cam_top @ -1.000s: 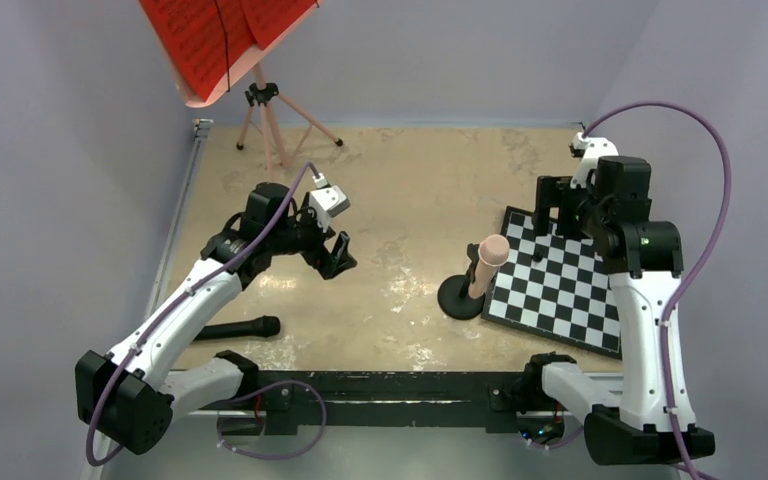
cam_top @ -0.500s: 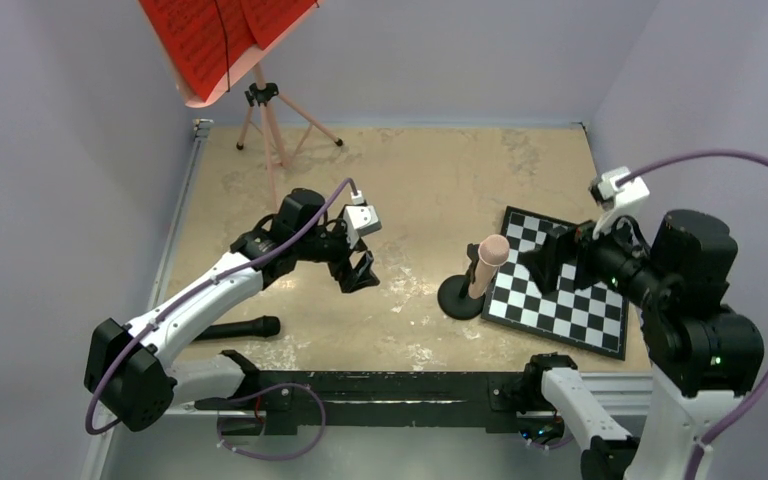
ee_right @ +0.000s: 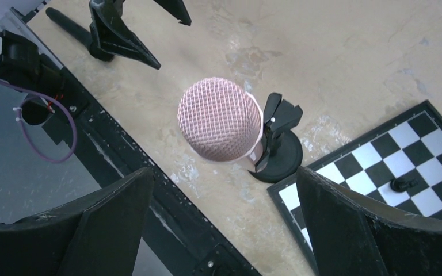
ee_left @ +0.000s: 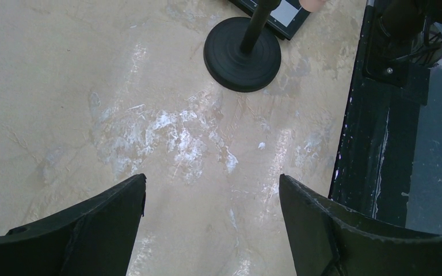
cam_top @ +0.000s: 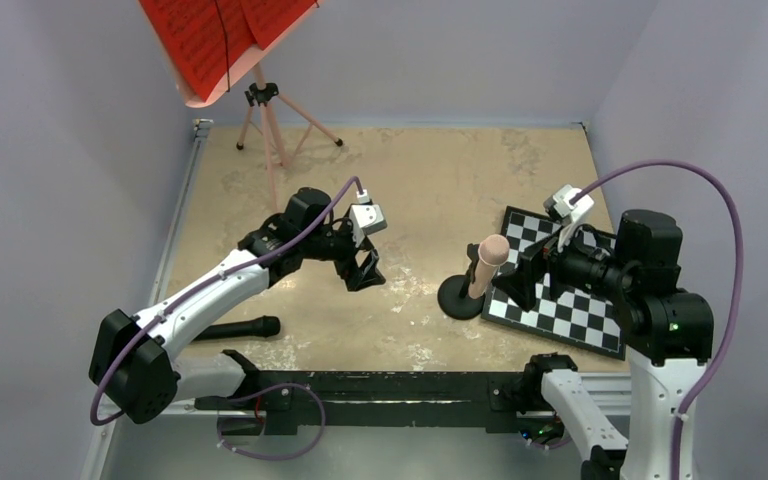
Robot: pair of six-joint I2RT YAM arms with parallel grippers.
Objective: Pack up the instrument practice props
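Note:
The pink rod (cam_top: 484, 266) stands upright in its black round base (cam_top: 459, 297), just left of the checkerboard. In the right wrist view its top is a pink mesh head (ee_right: 220, 118) held by a black clip. My right gripper (cam_top: 522, 275) is open and empty, right of the rod; in its wrist view (ee_right: 224, 184) the rod lies ahead between the jaws. My left gripper (cam_top: 364, 270) is open and empty, left of the rod; the base (ee_left: 242, 53) shows ahead. The black microphone (cam_top: 241, 327) lies near the left arm. The pink music stand (cam_top: 266, 112) with red sheet-music pages (cam_top: 215, 35) stands at the back left.
The black-and-white checkerboard (cam_top: 565, 290) lies at the right under my right arm, with a small black piece (ee_right: 403, 184) on it. A black rail (cam_top: 390, 385) runs along the table's near edge. Grey walls close the left, back and right sides.
My right arm swung from the back right, down and left, until its gripper faces the rod. My left gripper moved right toward the rod. The props have not moved.

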